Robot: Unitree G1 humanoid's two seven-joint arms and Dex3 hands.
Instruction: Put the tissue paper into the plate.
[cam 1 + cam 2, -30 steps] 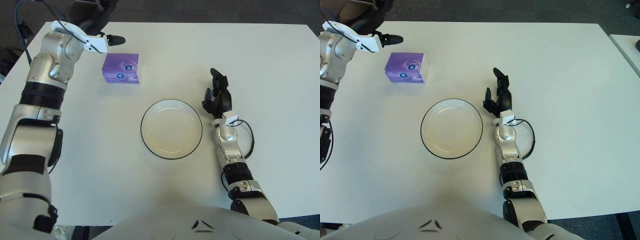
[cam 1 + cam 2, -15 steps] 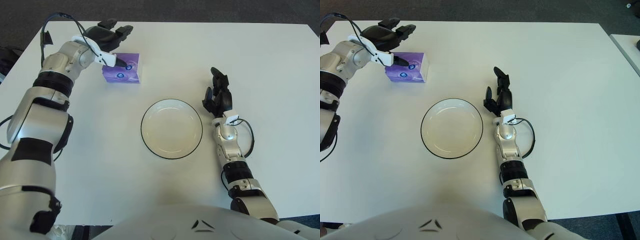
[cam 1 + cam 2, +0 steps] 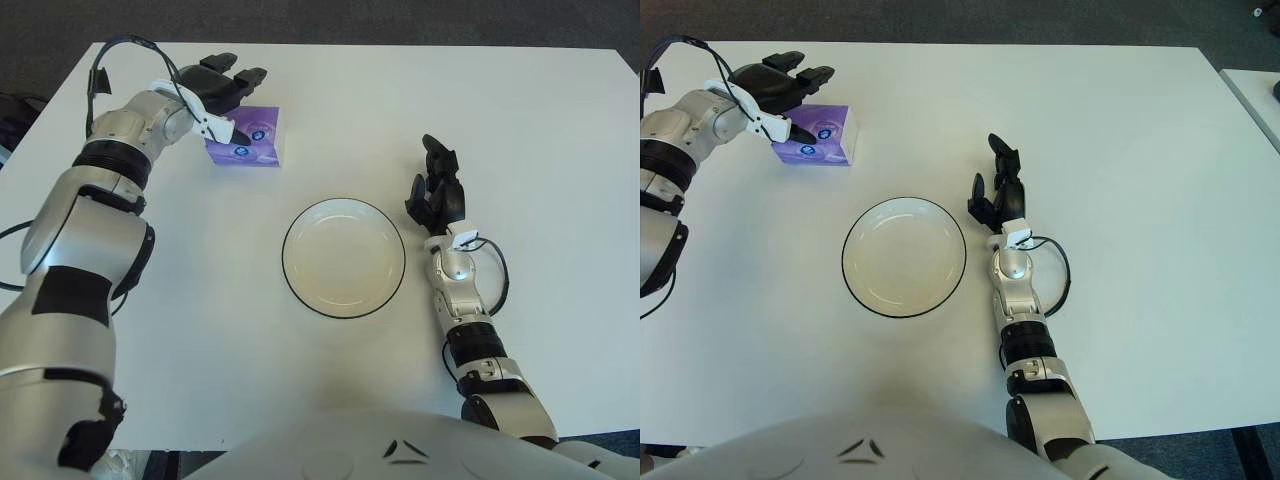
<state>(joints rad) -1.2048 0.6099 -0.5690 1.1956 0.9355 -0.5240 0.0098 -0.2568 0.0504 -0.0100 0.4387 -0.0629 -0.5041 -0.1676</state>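
On the white table [image 3: 520, 120] (dark carpet beyond), the purple tissue pack [image 3: 250, 140] sat at ten o'clock from the empty plate [image 3: 343, 257], and the left hand [image 3: 215, 90], fingers spread and grasping nothing, had dropped over it since, while the right hand [image 3: 433, 193] lay loose at three o'clock.

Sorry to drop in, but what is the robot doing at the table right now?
Its left hand is over the purple tissue pack at the far left of the white table, fingers spread around it, not yet closed. The plate at the centre holds nothing. The right hand shows just right of the plate, idle.
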